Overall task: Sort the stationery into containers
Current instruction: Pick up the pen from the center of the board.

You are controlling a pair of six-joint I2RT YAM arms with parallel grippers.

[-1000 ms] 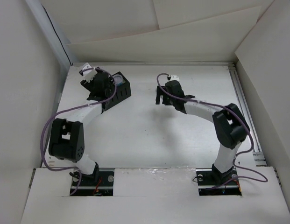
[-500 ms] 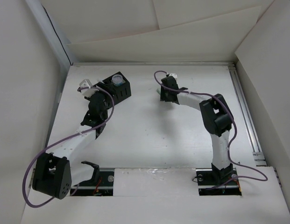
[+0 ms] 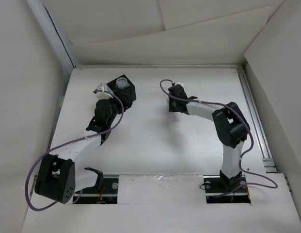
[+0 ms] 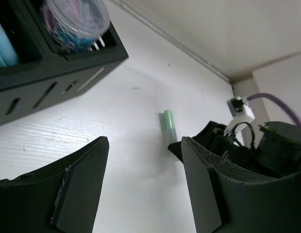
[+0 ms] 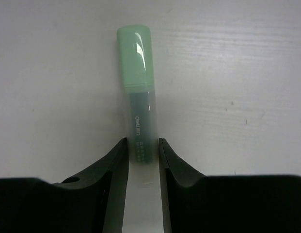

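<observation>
The right end effector (image 5: pixel 139 158) is closing on the green bar (image 5: pixel 137 87), jaws flanking its dark end (apparently touching). Next, I judge: lift and carry it to the black organiser (image 3: pixel 122 93) near the surface's far-left corner. The left end effector (image 4: pixel 143 187) hangs part open, empty.

Left arm: elbow low near its base, forearm reaching up the table. Left gripper (image 4: pixel 143 187): fingers part open, nothing between them. Right arm: elbow raised at right, forearm angled inward to the left. Right gripper (image 5: pixel 142 158): low, fingers narrowed, flanking the green bar (image 5: pixel 137 92).
</observation>
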